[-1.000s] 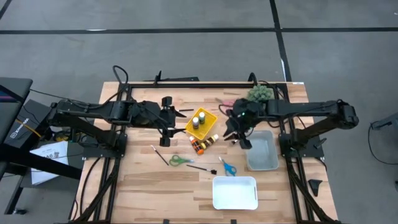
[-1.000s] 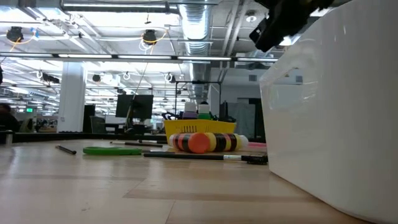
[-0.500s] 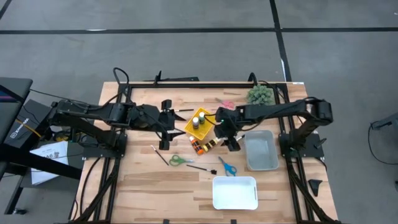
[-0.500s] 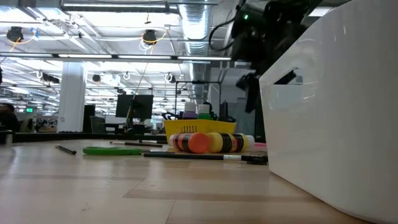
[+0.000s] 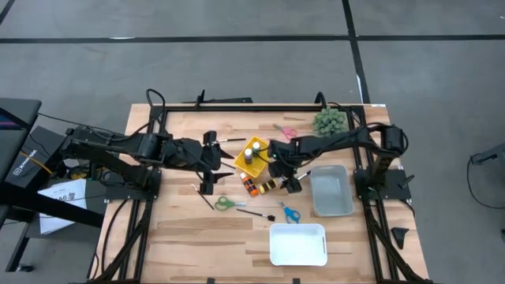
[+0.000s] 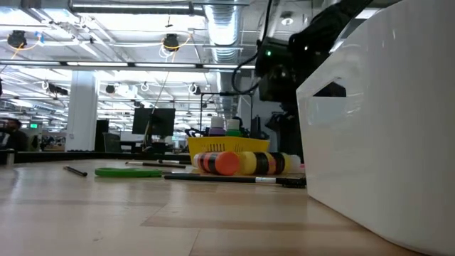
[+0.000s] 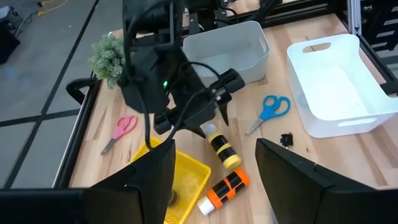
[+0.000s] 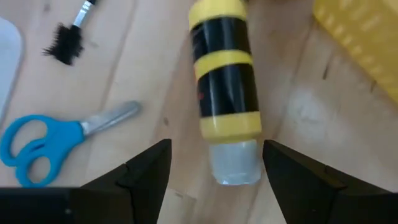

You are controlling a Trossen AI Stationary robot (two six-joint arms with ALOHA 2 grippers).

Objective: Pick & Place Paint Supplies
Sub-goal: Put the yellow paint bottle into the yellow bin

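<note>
The yellow paint bottle lies on its side on the wooden table, near the centre of the high view, with its clear cap pointing toward the right gripper. That gripper hangs directly over the bottle with its two fingers spread apart, one on either side of the capped end; no contact with the bottle is visible. Just beside the yellow bottle, slightly left and lower in the high view, lies the orange paint bottle, also on its side. Above both sits the yellow tray, holding two upright bottles with pale caps. A dark-handled brush lies below the bottles in the high view, its bristle head next to the blue scissors. A second thin brush lies left of centre, close to the green scissors.

The left gripper hovers at centre left of the high view, to the left of the yellow tray, its fingers parted and holding nothing.

The grey bin stands right of centre, the white bin at lower centre. Pink scissors and the green plant occupy the upper right part of the table.
</note>
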